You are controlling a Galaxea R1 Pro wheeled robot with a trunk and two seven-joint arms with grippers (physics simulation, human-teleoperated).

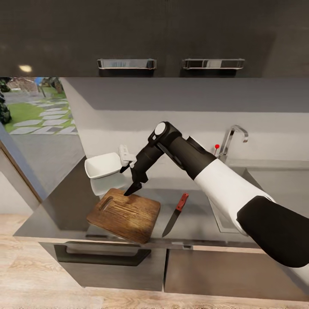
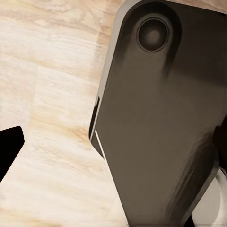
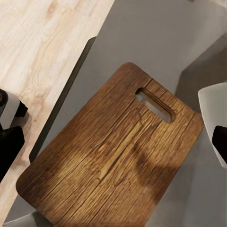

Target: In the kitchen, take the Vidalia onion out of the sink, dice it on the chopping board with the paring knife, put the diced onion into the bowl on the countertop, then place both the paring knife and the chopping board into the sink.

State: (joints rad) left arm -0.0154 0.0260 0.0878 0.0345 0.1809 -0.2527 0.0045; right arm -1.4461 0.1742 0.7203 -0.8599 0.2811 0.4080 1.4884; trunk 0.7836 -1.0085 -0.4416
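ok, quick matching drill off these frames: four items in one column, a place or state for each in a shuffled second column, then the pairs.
Things:
1. chopping board
2. paring knife
3. bowl
4. right gripper

Places or states:
A. white, on the countertop beyond the board's handle-slot end
B. hanging just above the board's handle-slot end, nothing in its jaws
C. flat on the counter between board and sink, red handle pointing to the wall
D. bare on top, one corner over the counter's front edge

Pairs: 1-D, 2-C, 3-A, 4-B
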